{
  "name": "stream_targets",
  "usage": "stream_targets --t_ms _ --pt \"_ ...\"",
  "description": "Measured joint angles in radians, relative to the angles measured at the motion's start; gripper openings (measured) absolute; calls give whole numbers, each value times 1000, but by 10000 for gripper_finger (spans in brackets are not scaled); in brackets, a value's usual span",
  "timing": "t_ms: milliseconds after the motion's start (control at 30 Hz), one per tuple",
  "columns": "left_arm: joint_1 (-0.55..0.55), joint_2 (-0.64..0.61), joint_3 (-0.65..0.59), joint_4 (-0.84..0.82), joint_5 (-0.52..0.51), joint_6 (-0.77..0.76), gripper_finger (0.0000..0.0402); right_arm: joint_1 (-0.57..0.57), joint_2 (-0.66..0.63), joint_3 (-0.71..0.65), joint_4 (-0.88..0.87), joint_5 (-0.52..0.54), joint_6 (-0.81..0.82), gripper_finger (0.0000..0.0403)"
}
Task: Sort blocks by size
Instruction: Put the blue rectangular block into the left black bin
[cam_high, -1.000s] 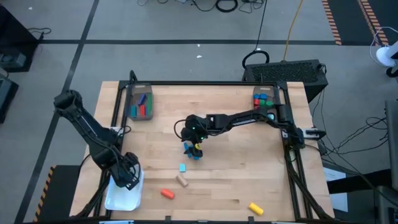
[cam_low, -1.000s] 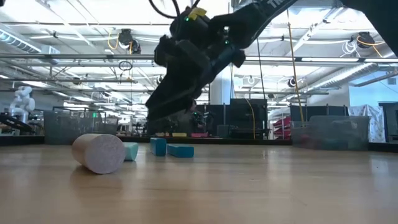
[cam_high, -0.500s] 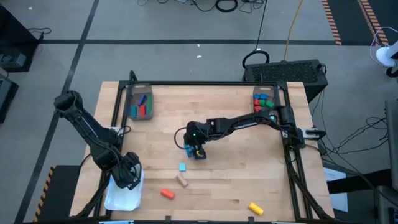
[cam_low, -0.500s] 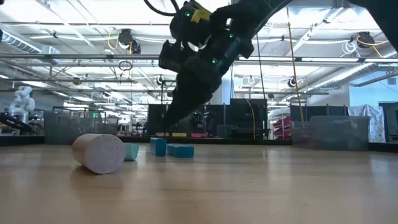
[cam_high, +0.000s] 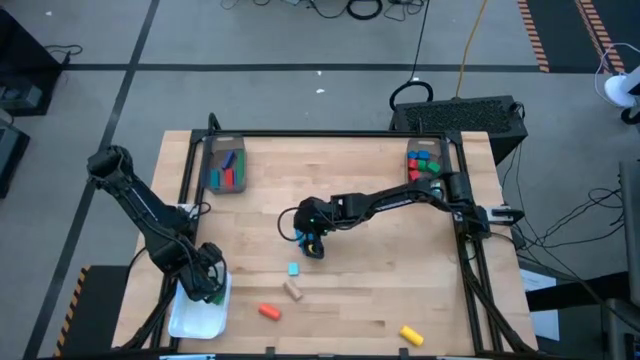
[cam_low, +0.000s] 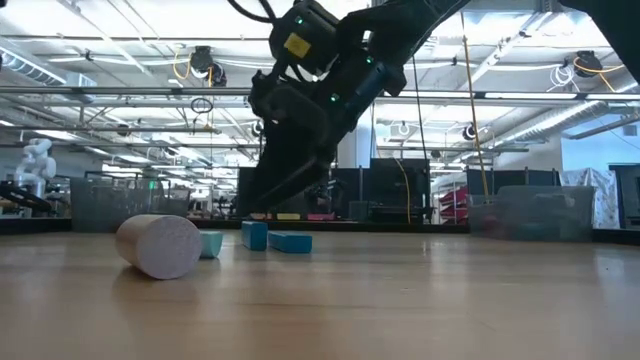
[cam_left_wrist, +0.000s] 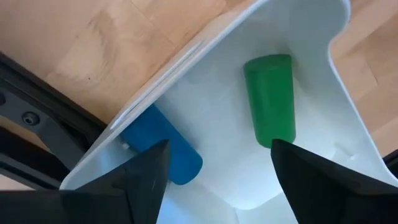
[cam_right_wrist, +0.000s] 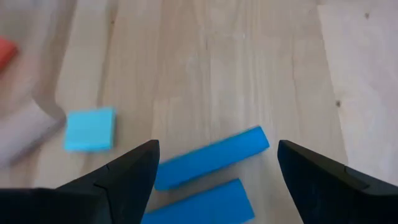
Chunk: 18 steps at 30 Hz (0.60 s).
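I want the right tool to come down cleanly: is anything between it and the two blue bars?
Nothing visible. The right tool hangs open above the two blue bars, which lie side by side on bare table. The light blue cube sits off to one side.

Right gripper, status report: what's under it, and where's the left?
Right gripper open, poised above two blue bars. Left gripper open above white tray, green and blue cylinders inside. Nothing obstructing.
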Motion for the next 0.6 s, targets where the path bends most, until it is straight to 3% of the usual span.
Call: stream_targets --t_ms 267,600 --pt "0 -2 0 5 4 0 240 18 33 0 0 59 124 313" --pt "9 -9 34 11 15 5 198 32 66 1 8 79 149 310"
